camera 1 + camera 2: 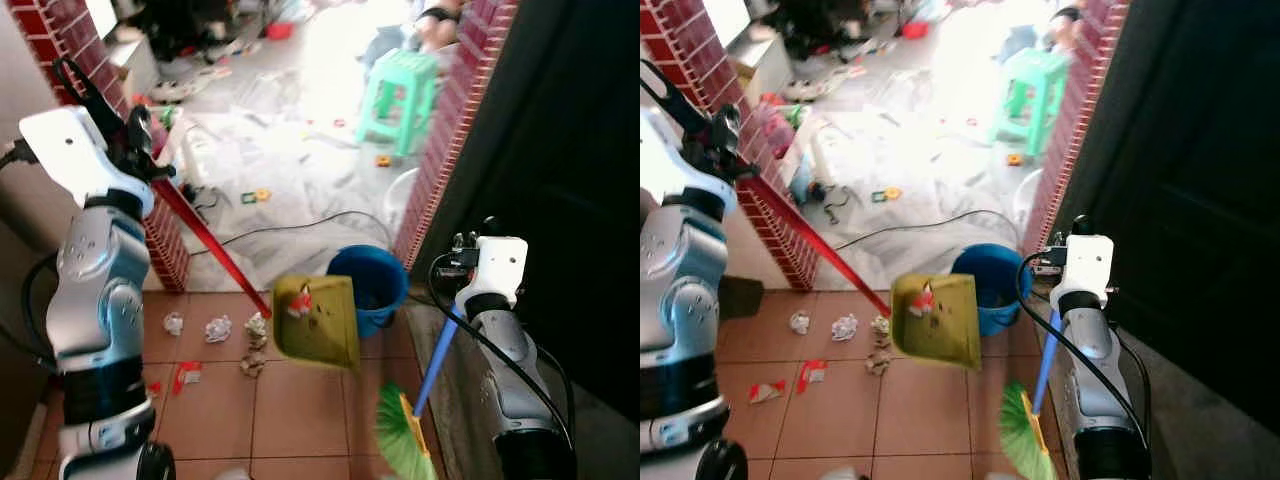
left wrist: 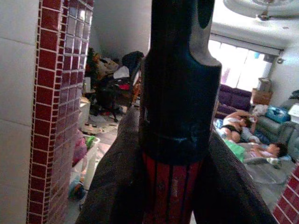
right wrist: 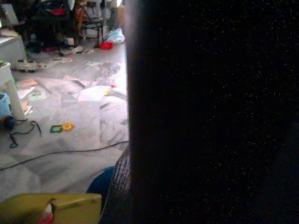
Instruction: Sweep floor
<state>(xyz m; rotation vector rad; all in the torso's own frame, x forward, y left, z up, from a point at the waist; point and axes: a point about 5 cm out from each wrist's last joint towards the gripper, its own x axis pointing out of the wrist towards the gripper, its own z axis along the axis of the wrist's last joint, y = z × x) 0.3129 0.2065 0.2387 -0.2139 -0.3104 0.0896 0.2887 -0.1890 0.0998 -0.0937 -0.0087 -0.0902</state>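
Note:
My left gripper [image 1: 140, 140] is raised beside the brick pillar and shut on the long red handle [image 1: 210, 240] of a yellow-green dustpan [image 1: 318, 322]. The dustpan hangs well above the tiles, next to a blue bucket [image 1: 380, 285], with a red-and-white scrap [image 1: 301, 300] lying in it. My right gripper [image 1: 462, 255] is shut on the blue handle [image 1: 437, 362] of a broom whose green bristles [image 1: 400, 435] rest on the tiles. Crumpled paper [image 1: 218, 328] and a red wrapper [image 1: 186, 375] lie on the floor left of the dustpan. The left wrist view looks along the handle's black cap and red shaft [image 2: 174, 196].
A red brick pillar [image 1: 170, 245] stands on the left and a brick wall edge [image 1: 450, 130] on the right. Beyond them are a black cable [image 1: 290, 225], scattered toys and a green stool [image 1: 400, 95]. A dark door [image 1: 570, 180] is at the right. People lie on the floor far off.

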